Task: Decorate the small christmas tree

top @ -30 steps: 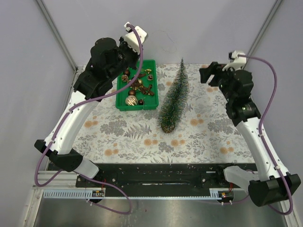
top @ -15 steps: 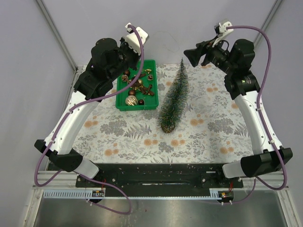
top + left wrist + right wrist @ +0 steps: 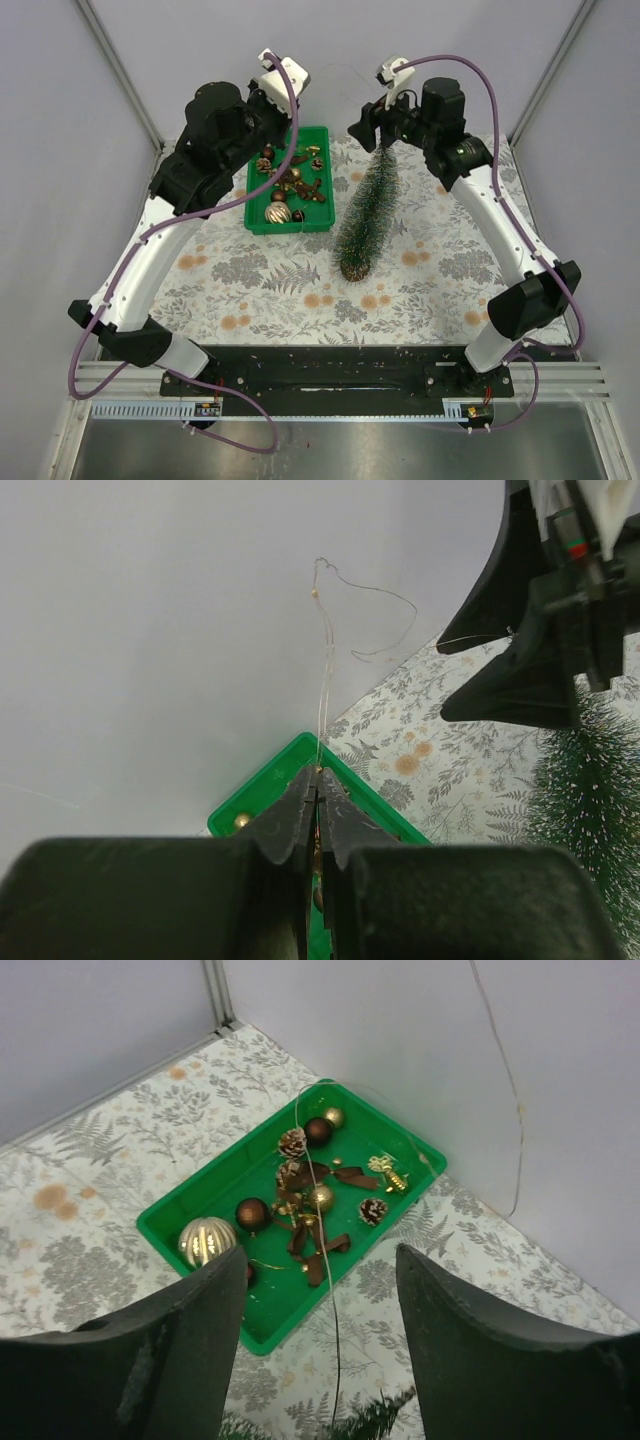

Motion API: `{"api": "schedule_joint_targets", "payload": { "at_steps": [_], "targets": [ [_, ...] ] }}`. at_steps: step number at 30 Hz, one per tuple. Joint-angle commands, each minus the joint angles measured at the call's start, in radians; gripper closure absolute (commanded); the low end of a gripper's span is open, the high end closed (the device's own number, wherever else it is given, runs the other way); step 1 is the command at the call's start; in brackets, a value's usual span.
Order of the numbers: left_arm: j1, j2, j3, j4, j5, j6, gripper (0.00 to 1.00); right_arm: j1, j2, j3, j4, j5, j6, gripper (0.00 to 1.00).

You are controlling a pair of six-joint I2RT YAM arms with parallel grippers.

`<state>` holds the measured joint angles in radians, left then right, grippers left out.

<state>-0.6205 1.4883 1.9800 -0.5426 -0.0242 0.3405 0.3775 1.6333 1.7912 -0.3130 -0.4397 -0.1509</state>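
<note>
Since a second ago the right arm had swung left from the far right corner, and the right end effector [image 3: 320, 1270] hung spread open above the tip of the tree [image 3: 365, 215]. The tree stood upright on the counter [image 3: 430, 280], just right of the tray [image 3: 262, 226]. The left end effector [image 3: 318, 800] was clenched on a thin wire [image 3: 325, 670] above the tray's ornaments [image 3: 285, 185].

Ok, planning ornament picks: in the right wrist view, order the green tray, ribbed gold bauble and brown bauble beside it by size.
1. green tray
2. ribbed gold bauble
3. brown bauble, a little smaller, though the gold one sits nearer the camera.
</note>
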Motion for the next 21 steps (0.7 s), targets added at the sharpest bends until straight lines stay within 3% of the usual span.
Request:
{"api": "schedule_joint_targets", "payload": {
  "at_steps": [1, 6, 11, 14, 21],
  "targets": [
    [-0.004, -0.051, -0.006, 0.03, -0.026, 0.005, 0.94, 0.041, 0.025, 0.08, 0.017, 0.189, -0.085, 0.38],
    [-0.004, -0.059, -0.023, 0.029, -0.036, 0.008, 0.94, 0.046, 0.008, 0.051, 0.096, 0.231, -0.07, 0.73],
    [-0.004, -0.071, -0.04, 0.027, -0.046, 0.011, 0.95, 0.049, -0.026, 0.016, 0.173, 0.248, -0.059, 0.95],
    [-0.004, -0.075, -0.043, 0.029, -0.048, 0.009, 0.95, 0.047, -0.039, 0.014, 0.189, 0.249, -0.059, 0.97],
    [-0.004, -0.088, -0.058, 0.029, -0.054, 0.009, 0.95, 0.047, -0.062, 0.034, 0.178, 0.216, -0.053, 0.9]
  ]
}}
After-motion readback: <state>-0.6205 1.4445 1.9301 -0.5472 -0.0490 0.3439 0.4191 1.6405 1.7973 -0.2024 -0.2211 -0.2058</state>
